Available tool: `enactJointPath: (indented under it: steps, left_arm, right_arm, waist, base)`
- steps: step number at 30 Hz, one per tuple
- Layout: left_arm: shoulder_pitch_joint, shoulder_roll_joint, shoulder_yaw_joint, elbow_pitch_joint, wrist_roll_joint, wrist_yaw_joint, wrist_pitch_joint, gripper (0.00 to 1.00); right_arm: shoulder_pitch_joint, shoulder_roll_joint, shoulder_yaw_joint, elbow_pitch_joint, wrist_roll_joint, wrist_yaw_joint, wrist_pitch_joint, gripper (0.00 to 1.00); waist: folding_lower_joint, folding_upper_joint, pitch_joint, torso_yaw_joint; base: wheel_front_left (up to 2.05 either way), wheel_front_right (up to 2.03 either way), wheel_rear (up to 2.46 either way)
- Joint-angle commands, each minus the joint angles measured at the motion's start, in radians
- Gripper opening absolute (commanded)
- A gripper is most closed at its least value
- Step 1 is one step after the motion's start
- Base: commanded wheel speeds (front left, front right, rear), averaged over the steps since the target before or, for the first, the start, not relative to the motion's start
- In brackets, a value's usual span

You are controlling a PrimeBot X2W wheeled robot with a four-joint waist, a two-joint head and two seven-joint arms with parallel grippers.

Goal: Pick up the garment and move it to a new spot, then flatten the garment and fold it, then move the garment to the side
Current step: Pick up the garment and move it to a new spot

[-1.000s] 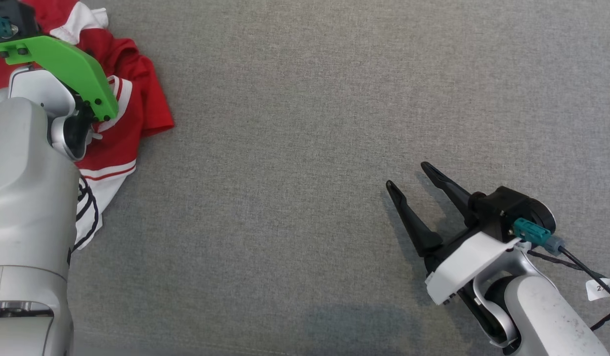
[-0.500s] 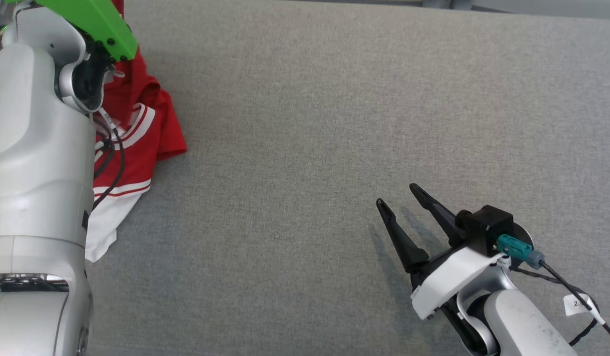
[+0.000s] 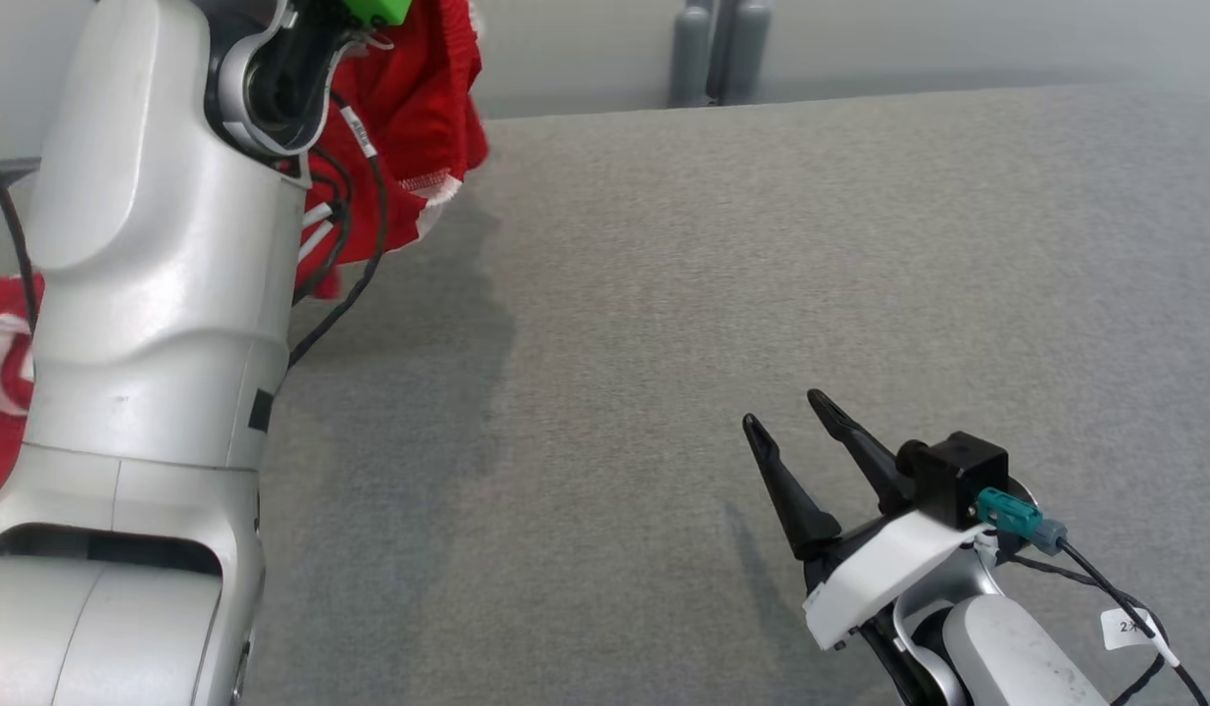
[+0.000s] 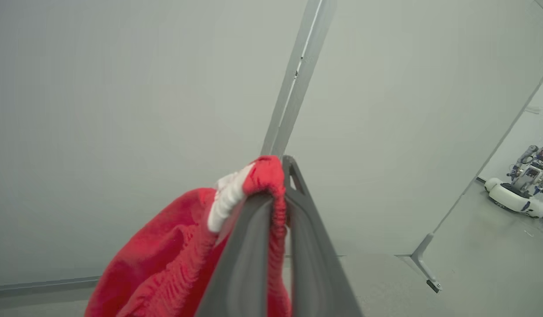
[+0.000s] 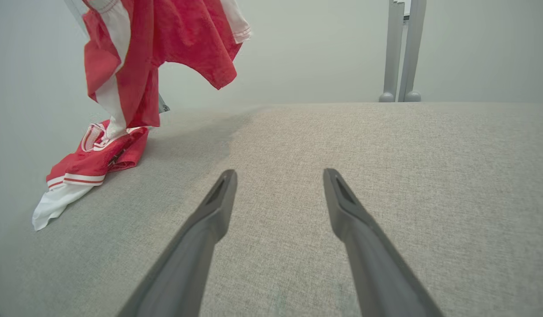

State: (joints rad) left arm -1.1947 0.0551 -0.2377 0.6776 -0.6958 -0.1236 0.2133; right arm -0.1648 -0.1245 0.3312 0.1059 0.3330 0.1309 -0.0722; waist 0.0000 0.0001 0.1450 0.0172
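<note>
Our left gripper [image 4: 278, 169] is pinched tight on a fold of the red and white garment [image 4: 166, 251], which hangs at eleven o'clock, its lower end clear of the gray desk [image 3: 664, 294]. Our right gripper [image 3: 783, 410] hovers spread over the desk at five o'clock.

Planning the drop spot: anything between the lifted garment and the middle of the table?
Nothing visible. The garment hangs from the shut left pincer, lower end clear of the table; the surface toward the middle is bare. The open right pincer sits well aside.
</note>
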Motion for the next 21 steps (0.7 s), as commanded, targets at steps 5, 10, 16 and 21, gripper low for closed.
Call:
enactJointPath:
  steps: [5, 10, 16, 21]
  left_arm:
    - [0.005, -0.005, -0.111, -0.096, -0.175, -0.001, -0.007, 0.0]
    - [0.012, -0.003, -0.274, -0.213, -0.386, 0.038, -0.048, 0.0]
    - [0.032, 0.001, -0.441, -0.236, -0.418, 0.074, -0.137, 0.0]
    - [0.018, 0.014, -0.535, -0.13, -0.297, 0.024, -0.241, 0.0]
  right_arm:
    - [-0.012, 0.016, 0.02, 0.016, 0.009, 0.0, -0.021, 1.0]
    - [-0.02, 0.028, 0.001, 0.029, 0.011, 0.0, -0.047, 1.0]
    - [-0.032, 0.037, -0.021, 0.043, 0.004, 0.0, -0.074, 1.0]
    - [-0.052, 0.046, -0.017, 0.055, 0.005, 0.0, -0.088, 1.0]
  waist:
    - [0.0, -0.0001, -0.019, -0.238]
    - [0.0, -0.0001, 0.02, -0.301]
    - [0.0, -0.0001, 0.063, -0.301]
    - [0.0, -0.0001, 0.085, -0.264]
  base:
    - [0.0, 0.0, 0.0]
    - [0.0, 0.0, 0.0]
    - [0.0, 0.0, 0.0]
    - [0.0, 0.0, 0.0]
